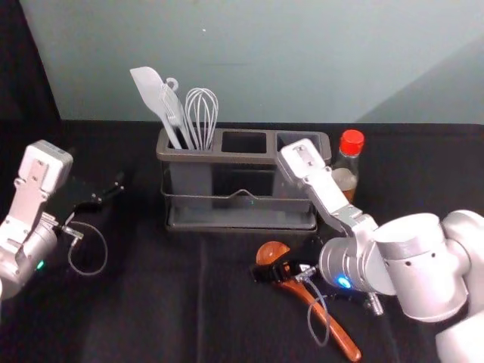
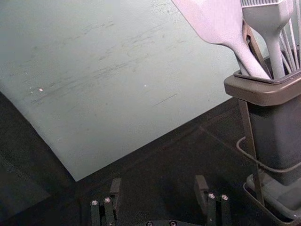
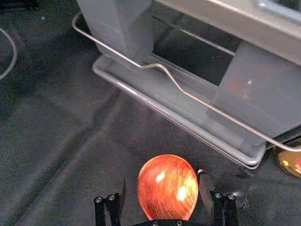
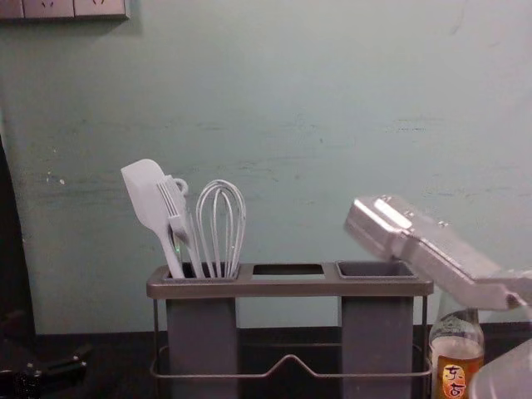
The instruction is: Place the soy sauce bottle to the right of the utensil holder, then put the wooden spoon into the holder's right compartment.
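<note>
Black right gripper point(image 3: 161, 190), open and empty, straddles the red-brown wooden spoon point(image 3: 168, 186) in front of the grey plastic utensil holder point(image 4: 287, 288) (red-capped glass soy sauce bottle point(image 1: 345, 177) at its right, left gripper point(image 2: 158, 186) parked open at its left) and should centre before closing.

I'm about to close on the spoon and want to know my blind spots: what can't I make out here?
- Wooden spoon's neck: covered by the right gripper in the head and right wrist views.
- Soy sauce bottle's full base: behind the right arm in the head view, cut by the bottom edge in the chest view.
- Right compartment's floor: behind its front wall in the chest view.
</note>
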